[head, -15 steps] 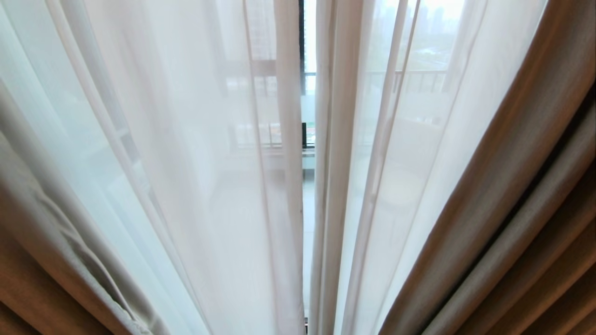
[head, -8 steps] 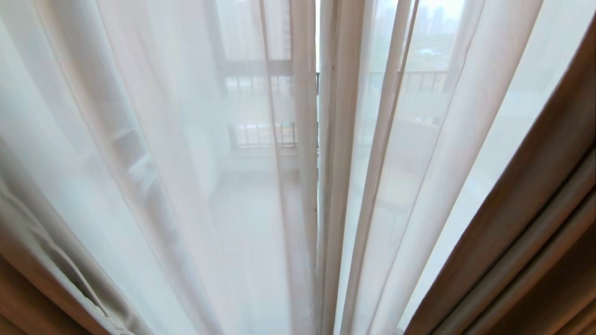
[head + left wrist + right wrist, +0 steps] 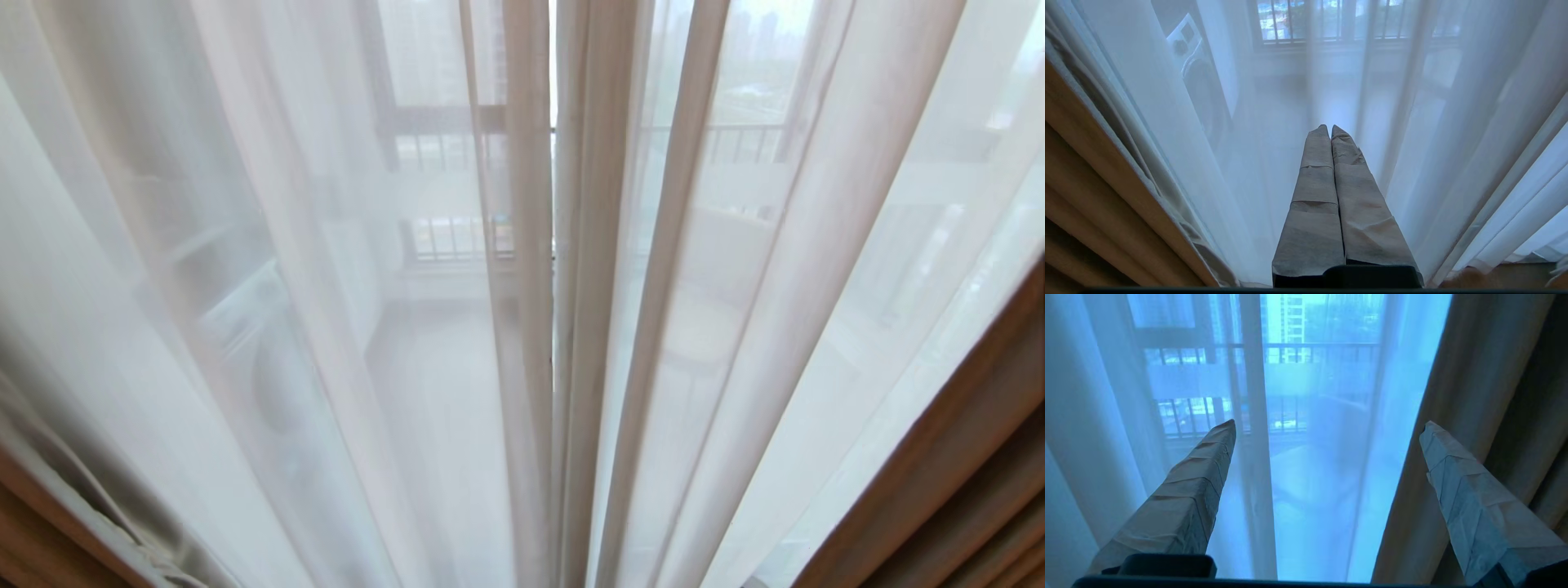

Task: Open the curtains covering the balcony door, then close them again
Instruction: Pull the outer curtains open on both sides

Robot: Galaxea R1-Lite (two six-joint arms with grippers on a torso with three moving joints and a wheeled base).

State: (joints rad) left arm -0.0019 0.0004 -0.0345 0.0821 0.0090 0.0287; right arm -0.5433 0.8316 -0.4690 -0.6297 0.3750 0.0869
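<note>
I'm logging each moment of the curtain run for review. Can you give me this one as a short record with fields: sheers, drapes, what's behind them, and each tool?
sheers: white sheers drawn shut, edges meeting at centre
drapes: beige drapes pulled back at both sides
behind: balcony railing dimly visible through the fabric
left tool: left tool shut, empty, facing the sheers
right tool: right tool wide open, empty, holding no fabric

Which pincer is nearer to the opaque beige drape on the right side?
Right. The right pincer stands open with one finger beside the beige drape. The left pincer is shut, facing the white sheers, apart from that drape.
</note>
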